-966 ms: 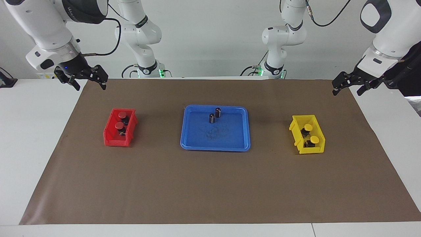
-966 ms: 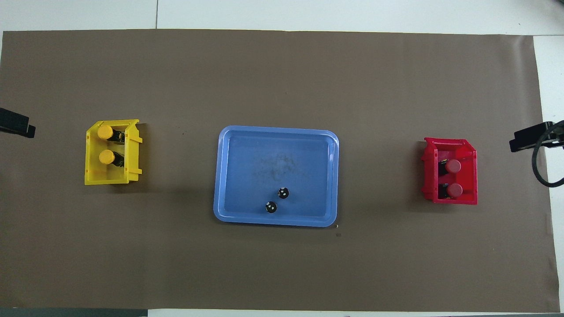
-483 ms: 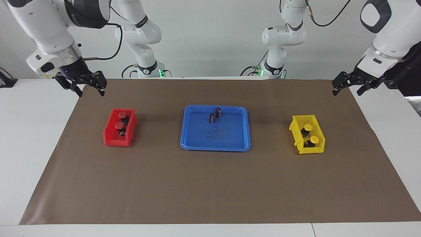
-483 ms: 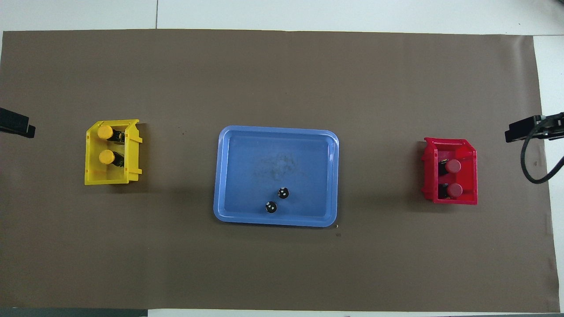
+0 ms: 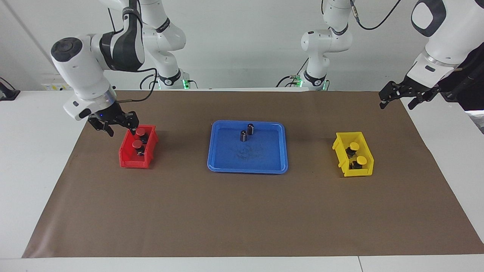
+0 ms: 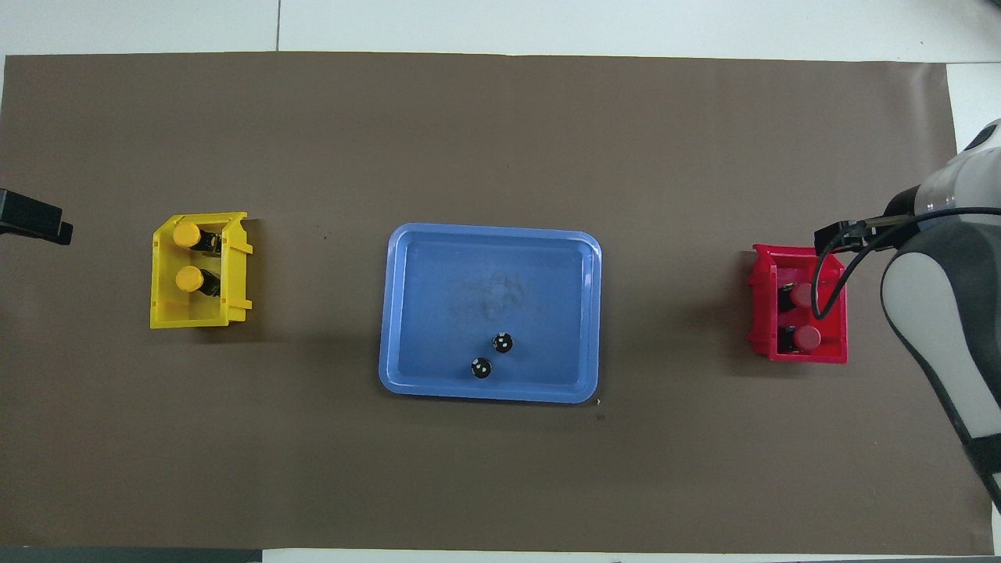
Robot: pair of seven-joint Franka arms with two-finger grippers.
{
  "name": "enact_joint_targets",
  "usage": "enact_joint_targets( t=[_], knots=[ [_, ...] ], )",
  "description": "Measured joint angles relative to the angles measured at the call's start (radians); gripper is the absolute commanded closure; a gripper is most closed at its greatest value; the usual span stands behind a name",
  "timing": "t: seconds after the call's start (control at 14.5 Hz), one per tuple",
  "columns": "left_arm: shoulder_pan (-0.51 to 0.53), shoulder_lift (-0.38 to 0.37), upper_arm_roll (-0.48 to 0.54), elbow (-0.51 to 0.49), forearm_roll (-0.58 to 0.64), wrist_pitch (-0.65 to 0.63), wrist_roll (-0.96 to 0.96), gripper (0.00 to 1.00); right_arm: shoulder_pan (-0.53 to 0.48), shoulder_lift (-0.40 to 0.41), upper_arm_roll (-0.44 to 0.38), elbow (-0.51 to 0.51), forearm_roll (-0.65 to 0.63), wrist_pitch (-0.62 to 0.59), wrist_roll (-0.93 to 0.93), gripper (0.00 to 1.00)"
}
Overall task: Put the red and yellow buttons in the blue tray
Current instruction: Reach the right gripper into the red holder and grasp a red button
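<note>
Take the blue tray (image 5: 247, 168) as the dial, with 12 o'clock pointing away from the robots. The red bin (image 5: 130, 160) is at 3 o'clock and the yellow bin (image 5: 357, 173) at 9, each within its own arm's reach. No button is in the tray yet: two red buttons (image 5: 140, 131) stand in the red bin and two yellow buttons (image 5: 354, 146) in the yellow one. Two dark cylinders (image 5: 250, 129) stand in the tray toward 6 o'clock.

The right gripper (image 5: 121, 129) hangs over the red bin's rim with its jaws apart and empty, likely lining up on the nearer red cap. The left gripper (image 5: 396, 105) waits wide open above the surface's edge.
</note>
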Motion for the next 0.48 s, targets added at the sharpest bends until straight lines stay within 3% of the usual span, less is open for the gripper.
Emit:
enact_joint_targets(
  t=[0.48],
  knots=[
    [0.007, -0.001, 0.012, -0.001, 0.000, 0.001, 0.000, 0.00, -0.012, 0.010, -0.001, -0.175, 0.000, 0.182, 0.000, 0.29]
  ],
)
